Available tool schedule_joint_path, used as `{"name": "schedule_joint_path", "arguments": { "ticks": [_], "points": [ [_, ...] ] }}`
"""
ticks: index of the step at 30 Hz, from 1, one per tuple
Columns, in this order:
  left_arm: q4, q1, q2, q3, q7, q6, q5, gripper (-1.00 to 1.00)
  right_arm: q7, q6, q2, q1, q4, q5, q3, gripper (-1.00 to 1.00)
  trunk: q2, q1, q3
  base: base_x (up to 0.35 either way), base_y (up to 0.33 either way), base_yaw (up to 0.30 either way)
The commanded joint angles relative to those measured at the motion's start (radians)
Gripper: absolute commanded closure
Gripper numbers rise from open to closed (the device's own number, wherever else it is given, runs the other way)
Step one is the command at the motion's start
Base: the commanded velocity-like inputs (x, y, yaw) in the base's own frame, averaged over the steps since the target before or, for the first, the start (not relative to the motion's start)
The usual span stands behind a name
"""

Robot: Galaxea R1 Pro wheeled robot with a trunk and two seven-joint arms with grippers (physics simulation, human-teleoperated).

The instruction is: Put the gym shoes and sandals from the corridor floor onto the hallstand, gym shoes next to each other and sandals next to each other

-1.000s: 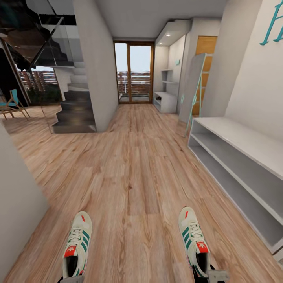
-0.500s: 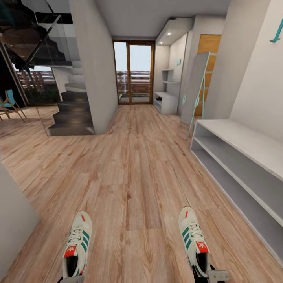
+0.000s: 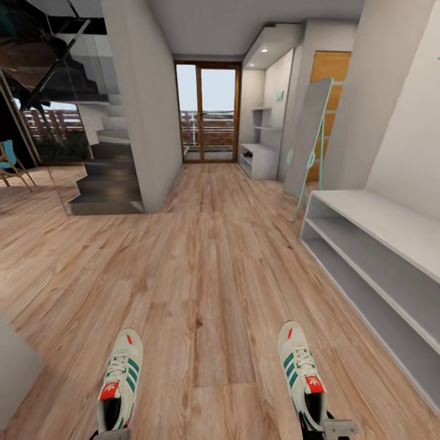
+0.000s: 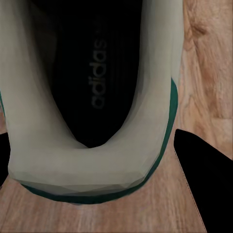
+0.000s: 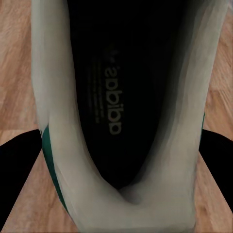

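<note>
- The left jaws (image 4: 104, 184) are closed around the heel of one gym shoe (image 3: 120, 382); the dark fingers (image 4: 201, 179) flank its collar.
- The right jaws (image 5: 121, 194) likewise hold the other shoe (image 3: 299, 373) by the heel.
- Since a second ago both shoes have kept their place ahead of the jaws, while the corridor view has slid: the base is judged to be moving.
- The white bench (image 3: 379, 244), right of the jaws, has drawn nearer; the hallstand (image 3: 260, 156) lies far ahead.
- No sandals can be made out.
</note>
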Motion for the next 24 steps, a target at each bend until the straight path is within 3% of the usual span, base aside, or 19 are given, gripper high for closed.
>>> {"name": "schedule_joint_path", "arguments": {
  "ticks": [1,24],
  "points": [
    [0.001,-0.001,0.000,0.004,-0.002,-0.003,-0.003,1.00,-0.001,-0.003,0.001,-0.001,0.001,0.011,-0.007,1.00,0.000,0.000,-0.001,0.338,0.000,0.000],
    [0.001,-0.001,0.000,0.004,-0.002,-0.003,-0.003,1.00,-0.003,-0.003,0.000,-0.001,0.001,0.010,-0.007,1.00,0.000,0.000,-0.001,0.338,0.000,0.000]
  ]
}}
